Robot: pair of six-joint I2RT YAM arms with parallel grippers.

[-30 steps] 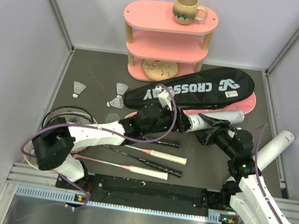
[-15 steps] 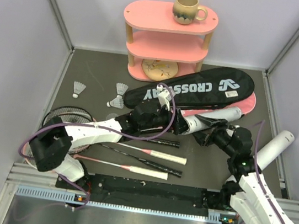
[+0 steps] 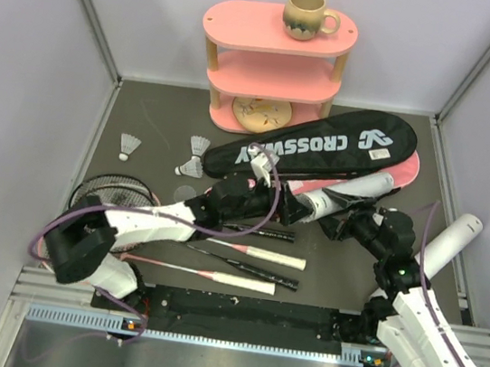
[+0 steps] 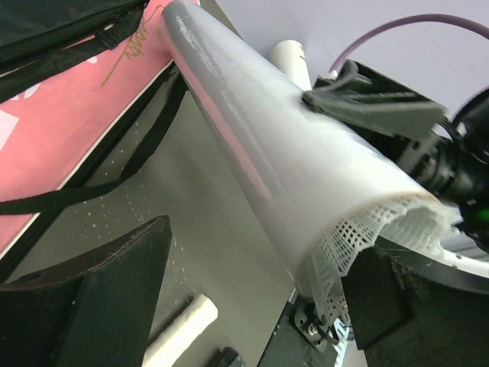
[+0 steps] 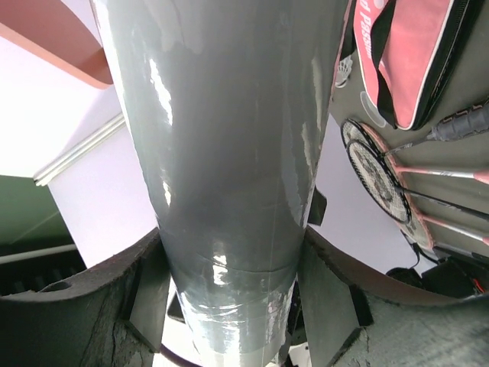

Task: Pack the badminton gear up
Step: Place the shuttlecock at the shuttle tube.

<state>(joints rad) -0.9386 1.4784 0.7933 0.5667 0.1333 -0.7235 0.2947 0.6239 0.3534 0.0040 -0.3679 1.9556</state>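
Note:
My right gripper (image 3: 356,219) is shut on a white tube (image 3: 353,197) and holds it slanted above the table; the right wrist view shows the tube (image 5: 221,153) clamped between both fingers (image 5: 137,306). My left gripper (image 3: 296,207) stands open at the tube's near end. In the left wrist view its fingers (image 4: 99,298) straddle that end, where a white meshed shuttlecock skirt (image 4: 374,229) sticks out. Four rackets (image 3: 248,255) lie on the table below. The black CROSSWAY bag (image 3: 323,144) rests on the pink bag (image 3: 403,174). Three shuttlecocks (image 3: 129,144) lie at the back left.
A second white tube (image 3: 451,240) lies by the right wall. The pink three-tier shelf (image 3: 275,69) stands at the back with a beige mug (image 3: 305,14) on top. Racket heads (image 3: 111,192) overlap near the left wall. Grey walls close in on three sides.
My left gripper has opened wider and drawn back to the left from the tube's end. The right gripper and the tube have hardly moved.

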